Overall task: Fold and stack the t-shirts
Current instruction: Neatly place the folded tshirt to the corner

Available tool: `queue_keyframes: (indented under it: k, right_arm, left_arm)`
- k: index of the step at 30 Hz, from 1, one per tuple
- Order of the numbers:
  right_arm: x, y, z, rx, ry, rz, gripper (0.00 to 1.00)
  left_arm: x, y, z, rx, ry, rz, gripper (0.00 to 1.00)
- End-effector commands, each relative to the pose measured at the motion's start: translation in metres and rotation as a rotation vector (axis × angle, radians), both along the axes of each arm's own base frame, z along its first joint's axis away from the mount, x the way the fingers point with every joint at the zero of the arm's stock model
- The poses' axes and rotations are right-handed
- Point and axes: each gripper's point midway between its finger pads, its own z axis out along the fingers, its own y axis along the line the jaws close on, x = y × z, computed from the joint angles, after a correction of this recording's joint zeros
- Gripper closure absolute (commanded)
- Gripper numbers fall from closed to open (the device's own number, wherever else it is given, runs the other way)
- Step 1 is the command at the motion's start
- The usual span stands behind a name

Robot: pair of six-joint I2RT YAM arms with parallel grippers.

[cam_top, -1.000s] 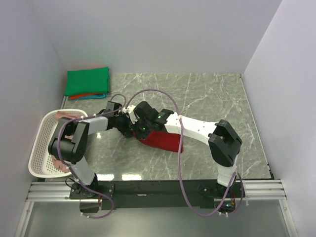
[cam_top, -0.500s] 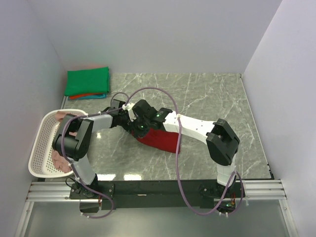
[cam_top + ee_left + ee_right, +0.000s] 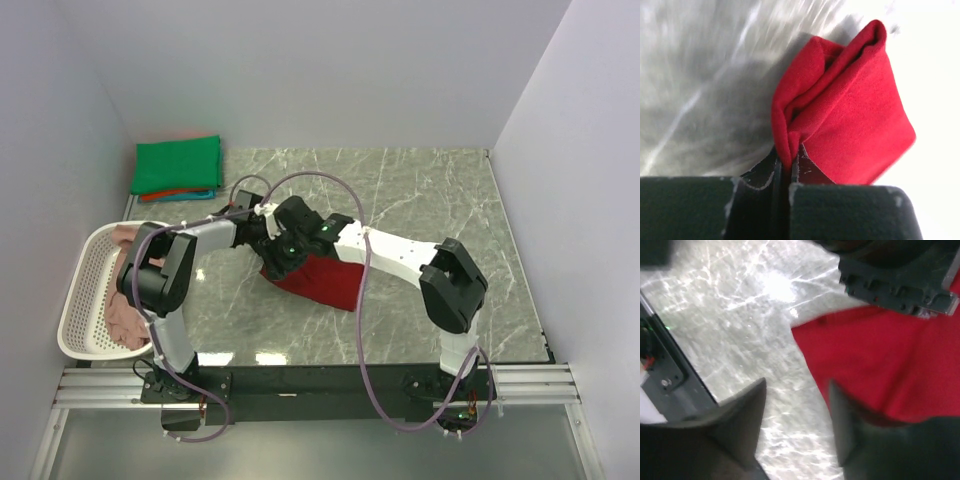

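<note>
Two arms, left arm black and grey at middle left, right arm white with black joints at middle right, thin purple cables looping over both, tiny green lights, dark grey fingers

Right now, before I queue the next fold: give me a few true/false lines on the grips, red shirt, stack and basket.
1. The left gripper is shut on the red shirt. True.
2. The right gripper is clamped on the red shirt. False: its jaws stand apart, with bare table in the gap.
3. A green shirt tops the stack at the far left corner. True.
4. The basket is empty. False: pink cloth lies in it.
5. The red shirt lies on the stack. False: it is mid-table, apart from the stack.
</note>
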Motion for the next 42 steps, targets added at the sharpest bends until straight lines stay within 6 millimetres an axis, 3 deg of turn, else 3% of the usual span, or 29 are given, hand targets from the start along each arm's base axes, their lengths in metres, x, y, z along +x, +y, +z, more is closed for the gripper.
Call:
queue_keyframes:
  k: [1,2,3,4,6,7,9,14,16,22,26,34,42]
  right_arm:
    - [0.019,-0.009,0.039,0.116,0.008,-0.06,0.36]
    - [0.024,-0.017,0.042,0.13,0.018,-0.073,0.19]
    - [0.038,-0.031,0.044,0.13,0.017,-0.117,0.17]
    - [0.043,-0.043,0.046,0.125,0.019,-0.138,0.16]
    - [0.06,-0.065,0.048,0.122,0.019,-0.18,0.14]
    - [0.064,-0.073,0.051,0.119,0.014,-0.194,0.14]
    - [0.073,-0.096,0.048,0.093,0.014,-0.223,0.13]
    - [0.078,-0.14,0.036,0.045,0.028,-0.283,0.11]
    - [0.078,-0.152,0.033,0.033,0.027,-0.296,0.11]
    - [0.079,-0.169,0.029,0.0,0.017,-0.317,0.1]
    - [0.082,-0.172,0.025,-0.017,0.018,-0.318,0.1]
    - [0.084,-0.167,0.016,-0.019,0.055,-0.315,0.1]
    - [0.083,-0.167,0.015,-0.021,0.059,-0.313,0.1]
  left_arm:
    - [0.035,0.022,0.012,0.19,-0.124,-0.037,1.0]
    - [0.039,0.025,0.014,0.22,-0.132,-0.053,1.0]
    - [0.045,0.029,0.017,0.266,-0.16,-0.09,1.0]
    - [0.06,0.029,0.025,0.292,-0.195,-0.099,1.0]
    - [0.067,0.032,0.029,0.348,-0.221,-0.166,1.0]
    - [0.079,0.029,0.041,0.356,-0.253,-0.18,1.0]
    - [0.09,0.039,0.038,0.443,-0.267,-0.218,1.0]
    - [0.146,0.058,0.072,0.546,-0.398,-0.241,1.0]
    - [0.176,0.076,0.088,0.605,-0.462,-0.237,1.0]
    - [0.243,0.124,0.131,0.598,-0.593,-0.236,1.0]
    - [0.263,0.134,0.153,0.622,-0.709,-0.315,1.0]
    - [0.278,0.149,0.201,0.719,-0.85,-0.341,1.0]
    - [0.278,0.169,0.257,0.785,-0.938,-0.286,1.0]
